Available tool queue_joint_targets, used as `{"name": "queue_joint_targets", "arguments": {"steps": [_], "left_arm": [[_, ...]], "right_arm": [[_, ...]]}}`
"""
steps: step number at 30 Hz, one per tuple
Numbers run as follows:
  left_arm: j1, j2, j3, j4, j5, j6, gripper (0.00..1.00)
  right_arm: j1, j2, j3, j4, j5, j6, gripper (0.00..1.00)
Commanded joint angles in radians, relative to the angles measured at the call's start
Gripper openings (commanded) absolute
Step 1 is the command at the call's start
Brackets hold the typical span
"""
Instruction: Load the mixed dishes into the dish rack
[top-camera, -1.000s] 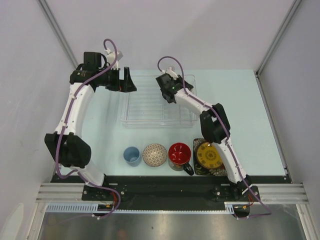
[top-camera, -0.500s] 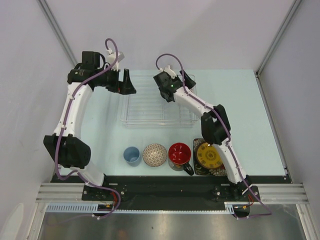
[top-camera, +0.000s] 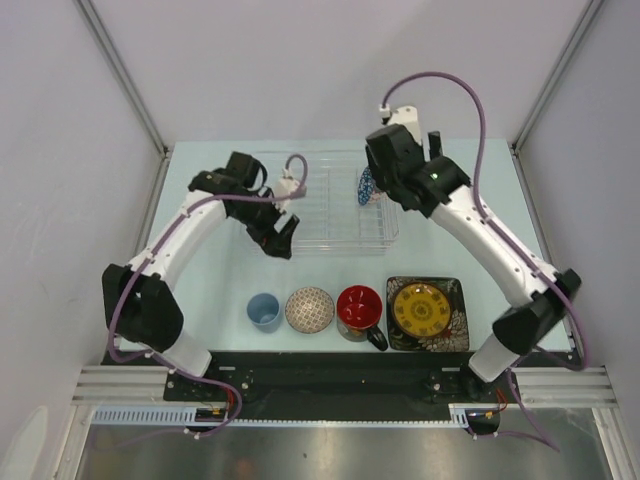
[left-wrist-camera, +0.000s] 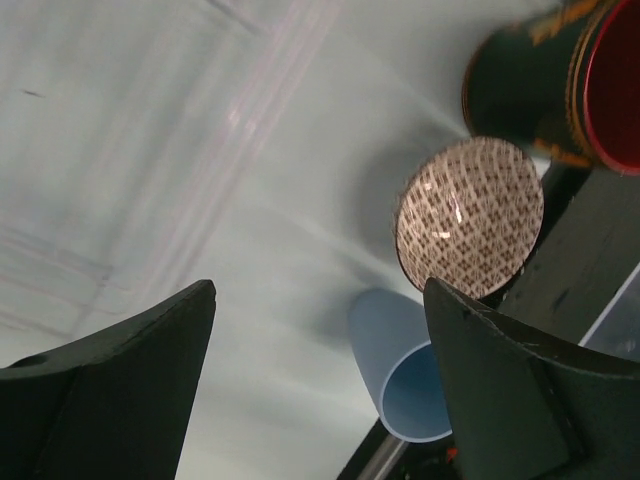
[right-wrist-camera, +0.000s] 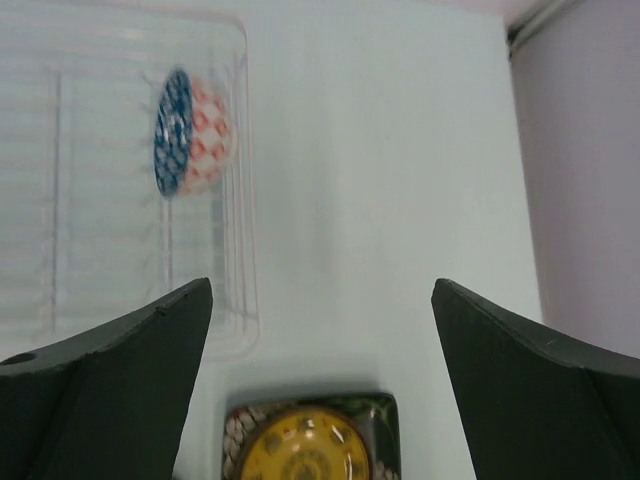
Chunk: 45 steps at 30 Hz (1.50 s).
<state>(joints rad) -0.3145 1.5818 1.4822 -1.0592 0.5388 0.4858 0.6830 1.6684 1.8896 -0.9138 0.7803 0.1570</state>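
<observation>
The clear dish rack (top-camera: 300, 215) holds the blue patterned bowl (top-camera: 366, 186), which stands on edge at its right side. My right gripper (top-camera: 388, 190) hangs open and empty above that end; its wrist view shows the bowl (right-wrist-camera: 190, 130) in the rack (right-wrist-camera: 100, 280). My left gripper (top-camera: 282, 240) is open and empty off the rack's front left corner. Along the near edge sit the light-blue cup (top-camera: 263, 311), beige patterned bowl (top-camera: 309, 309), red-inside mug (top-camera: 359, 308) and yellow plate (top-camera: 418, 311) on the black floral square plate (top-camera: 452, 290). In the left wrist view the cup (left-wrist-camera: 400, 370) lies just beyond the open fingers.
Grey walls with metal frame posts close in the pale blue table (top-camera: 480, 220) on three sides. The arm bases and a black rail (top-camera: 320, 365) run along the near edge just in front of the row of dishes.
The right gripper has opened and drawn back to the right, leaving the blue bowl on edge in the rack. The left arm has swung from the rack's back left to its front left.
</observation>
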Motion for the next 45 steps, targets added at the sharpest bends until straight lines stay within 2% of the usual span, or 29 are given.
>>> {"name": "queue_joint_targets", "arguments": {"steps": [1,3,7,13,21,31,37,40,41,43,44,45], "left_arm": [[-0.118,-0.095,-0.141,0.062,-0.089,0.060,0.89],[-0.164,-0.109,-0.181,0.071,-0.109,0.044,0.89],[-0.264,-0.109,-0.223,0.119,-0.158,0.014,0.89],[-0.307,-0.075,-0.244,0.148,-0.166,-0.006,0.88],[-0.316,-0.003,-0.304,0.200,-0.197,0.008,0.85],[-0.319,0.052,-0.370,0.241,-0.195,0.040,0.80],[-0.319,0.101,-0.401,0.284,-0.195,0.051,0.71],[-0.319,0.116,-0.399,0.300,-0.191,0.053,0.58],[-0.319,0.119,-0.393,0.301,-0.191,0.053,0.44],[-0.319,0.129,-0.382,0.298,-0.188,0.056,0.34],[-0.319,0.132,-0.364,0.294,-0.186,0.056,0.26],[-0.317,0.136,-0.355,0.280,-0.185,0.057,0.22]], "right_arm": [[-0.054,-0.120,-0.222,-0.042,-0.176,0.125,0.97],[-0.086,-0.166,-0.302,-0.028,-0.190,0.134,0.97],[-0.118,-0.232,-0.359,-0.033,-0.207,0.142,0.96],[-0.134,-0.269,-0.383,-0.045,-0.200,0.161,0.95],[-0.187,-0.374,-0.403,-0.031,-0.237,0.177,0.94],[-0.227,-0.388,-0.402,-0.023,-0.259,0.202,0.92],[-0.231,-0.389,-0.402,-0.023,-0.254,0.213,0.89],[-0.231,-0.388,-0.397,-0.022,-0.259,0.219,0.85],[-0.231,-0.388,-0.396,-0.023,-0.260,0.220,0.84],[-0.230,-0.384,-0.392,-0.022,-0.268,0.223,0.81],[-0.229,-0.381,-0.389,-0.023,-0.268,0.225,0.80],[-0.229,-0.378,-0.388,-0.022,-0.274,0.225,0.80]]}}
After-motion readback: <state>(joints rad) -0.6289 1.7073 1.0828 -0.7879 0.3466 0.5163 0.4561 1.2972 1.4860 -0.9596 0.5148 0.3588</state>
